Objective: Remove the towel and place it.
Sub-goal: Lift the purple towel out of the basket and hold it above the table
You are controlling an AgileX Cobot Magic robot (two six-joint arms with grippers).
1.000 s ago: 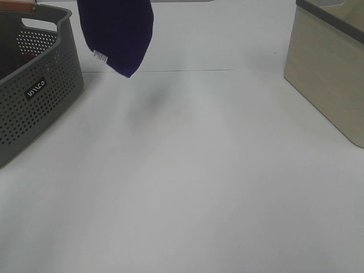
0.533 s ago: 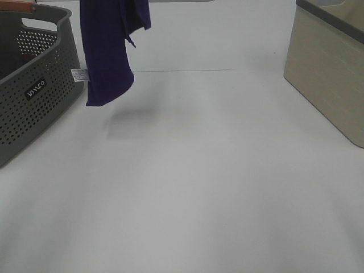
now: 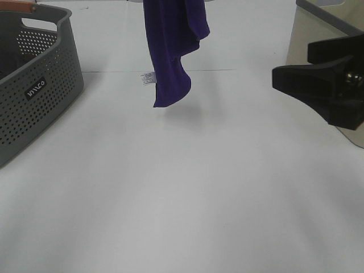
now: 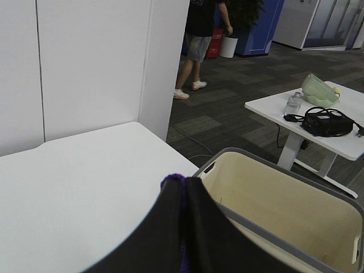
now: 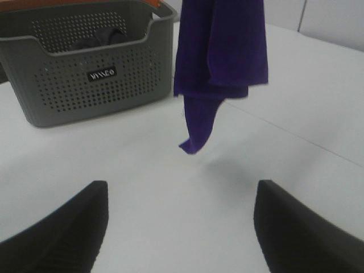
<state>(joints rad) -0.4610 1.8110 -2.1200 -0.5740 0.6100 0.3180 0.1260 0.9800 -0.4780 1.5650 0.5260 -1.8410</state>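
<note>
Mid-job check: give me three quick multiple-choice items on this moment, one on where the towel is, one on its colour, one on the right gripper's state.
1. Where is the towel?
A. Hanging above the table, between the grey basket and the beige bin
B. Inside the grey basket
C. Lying flat on the table

2. What colour is the towel?
A. Green
B. Deep purple
C. White

3. What state is the right gripper in?
A. Shut on the towel
B. Shut on the basket rim
C. Open and empty

Answers:
1 A: it dangles from the shut left gripper, its lower tip clear of the table.
2 B: every view shows purple cloth.
3 C: its fingers stand wide apart with nothing between them.
</note>
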